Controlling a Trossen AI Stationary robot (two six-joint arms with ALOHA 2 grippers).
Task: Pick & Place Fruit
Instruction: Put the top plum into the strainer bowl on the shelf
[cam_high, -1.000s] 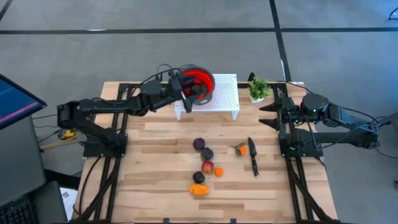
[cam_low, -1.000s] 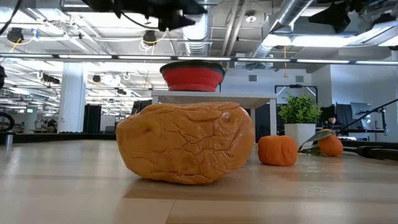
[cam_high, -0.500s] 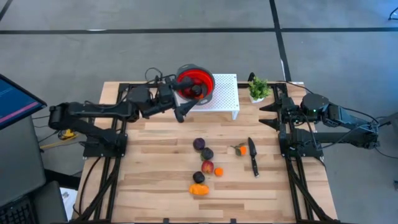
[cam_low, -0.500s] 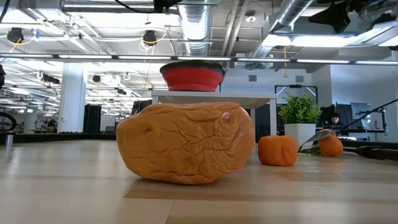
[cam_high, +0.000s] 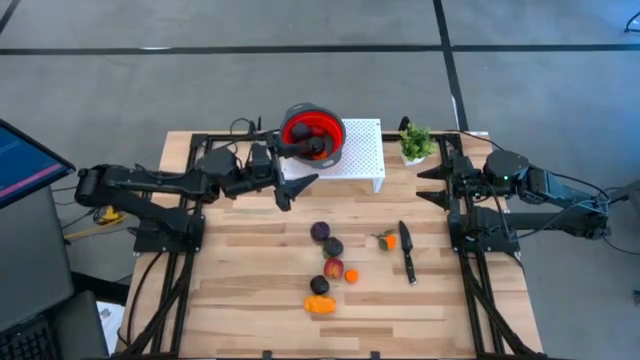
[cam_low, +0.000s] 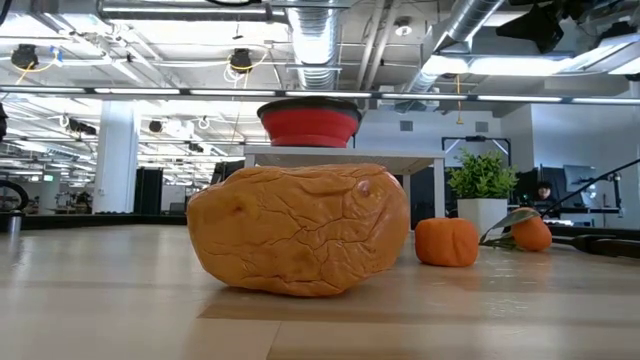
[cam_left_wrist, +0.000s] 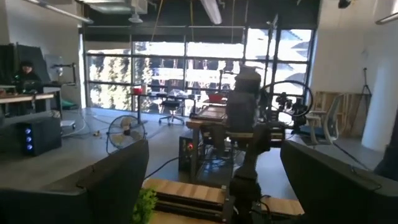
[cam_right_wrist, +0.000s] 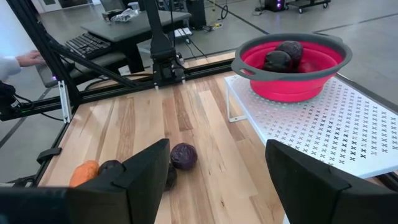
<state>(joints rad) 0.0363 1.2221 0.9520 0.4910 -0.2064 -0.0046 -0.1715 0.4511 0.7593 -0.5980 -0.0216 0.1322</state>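
Fruit is partly sorted: going by the right wrist view, the red bowl (cam_right_wrist: 291, 65) on the white rack (cam_high: 352, 153) already holds at least two dark plums (cam_right_wrist: 283, 56), so your task is under way but, I judge, well short of done.

Start at the left of the high view. Your left claw (cam_high: 291, 191) hangs over the bench (cam_high: 250, 280) just beside the rack's front left corner, one finger reaching over the bowl. Its two fingers stand well apart with nothing between them (the left wrist view shows only the room and the other arm through the gap), so it is empty and touching nothing.

Moving right, the loose fruit lies in a short line down the middle of the bench: a plum (cam_high: 320, 231), a second dark plum (cam_high: 333, 247) just below it, a red-yellow ball (cam_high: 334, 268), another dark plum (cam_high: 319, 286), a small orange (cam_high: 352, 276) beside them, and the larger orange piece (cam_high: 320, 304) nearest the front edge. Further right, one more small orange (cam_high: 387, 240) sits just beside the black-handled knife (cam_high: 406, 248). That makes seven pieces left to move, as far as you can see.

At the far right your right claw (cam_high: 436, 185) waits near the potted plant (cam_high: 414, 142), fingers partly open, holding nothing.
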